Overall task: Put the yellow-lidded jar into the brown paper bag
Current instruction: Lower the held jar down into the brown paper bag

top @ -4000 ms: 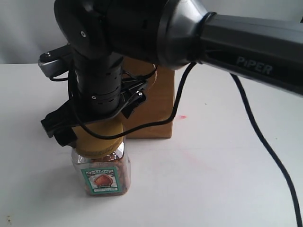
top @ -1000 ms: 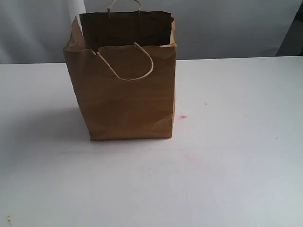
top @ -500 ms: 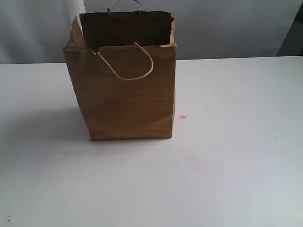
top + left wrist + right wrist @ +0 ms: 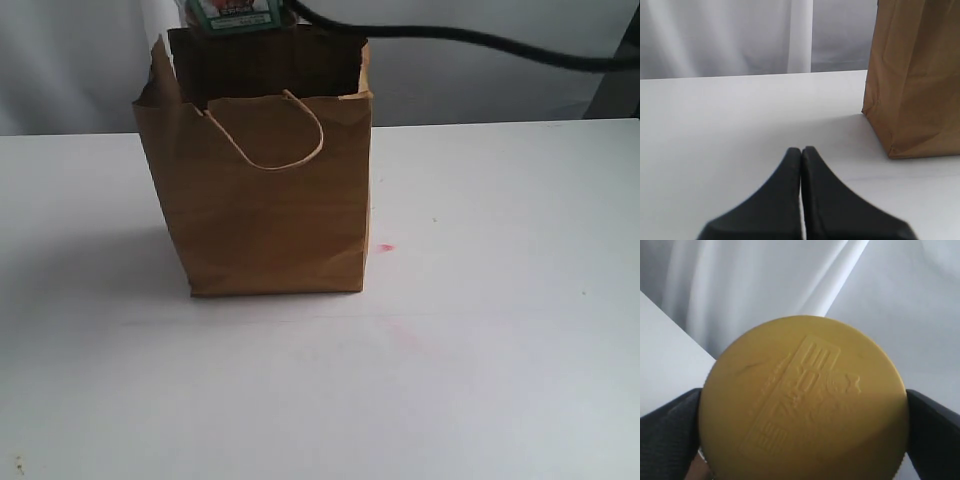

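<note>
The brown paper bag [image 4: 265,190] stands upright on the white table, its mouth open and dark inside. The yellow-lidded jar [image 4: 232,13] hangs just above the bag's back rim; only its green-bordered label base shows at the top edge of the exterior view. In the right wrist view the mustard lid [image 4: 802,400] fills the frame, with my right gripper [image 4: 802,435] shut on it, one finger [image 4: 670,425] on each side. My left gripper [image 4: 801,152] is shut and empty, low over the table, with the bag [image 4: 915,75] off to one side.
A black cable [image 4: 470,40] runs from the jar toward the upper right of the exterior view. A small red mark [image 4: 386,247] lies on the white table [image 4: 480,330] beside the bag. A pale curtain hangs behind.
Three seconds ago the right arm gripped the jar on the table in front of the bag. The jar then left the view and now comes in from above, over the bag's mouth.
</note>
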